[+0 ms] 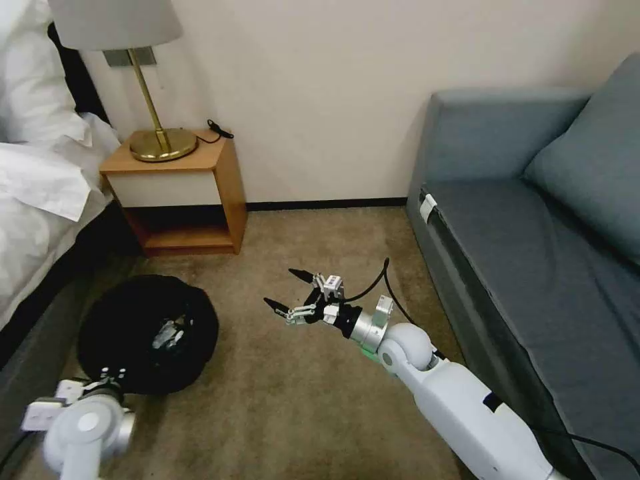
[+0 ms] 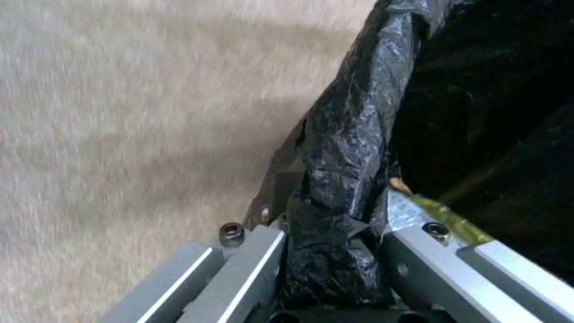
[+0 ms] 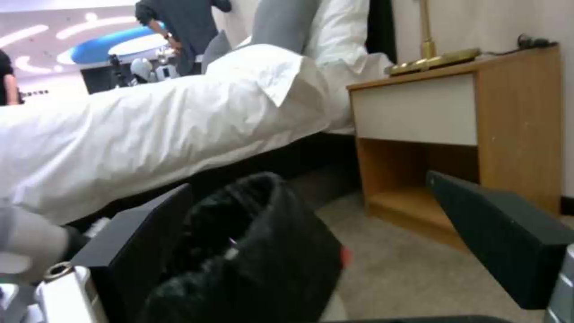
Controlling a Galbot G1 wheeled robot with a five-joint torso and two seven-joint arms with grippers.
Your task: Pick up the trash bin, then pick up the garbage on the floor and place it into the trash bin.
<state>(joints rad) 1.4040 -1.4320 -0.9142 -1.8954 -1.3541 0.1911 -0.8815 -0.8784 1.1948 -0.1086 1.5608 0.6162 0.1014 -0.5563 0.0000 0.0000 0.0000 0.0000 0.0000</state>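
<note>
The left arm is seen low at the near left of the head view, bent up from the bottom edge, and part of it is cut off there. The left gripper [image 2: 335, 233] is clamped on the bagged rim of the trash bin [image 1: 148, 333], with one silver finger on the outside and one inside, as the left wrist view shows from close up. The bin is round and black and is tilted so that its open mouth is turned up toward the head camera. Something pale and shiny is seen deep inside it, but what it is cannot be told. A yellow-green strip [image 2: 451, 220] is seen inside the bin beside the inner finger, and it is partly hidden by that finger. The bin's base is hidden, so it cannot be told whether the carpet [image 1: 313, 393] is touched. The right arm is stretched out from the near right, over the middle of the carpet. The right gripper [image 1: 287, 291] is held above the floor with its black fingers spread wide apart and nothing between them, pointing toward the bin. Farther back, a wooden nightstand [image 1: 183, 193] with a brass lamp [image 1: 150, 80] is set against the wall. A white bed [image 1: 40, 200] is cut off at the left, and a grey-blue sofa [image 1: 533, 220] at the right.
</note>
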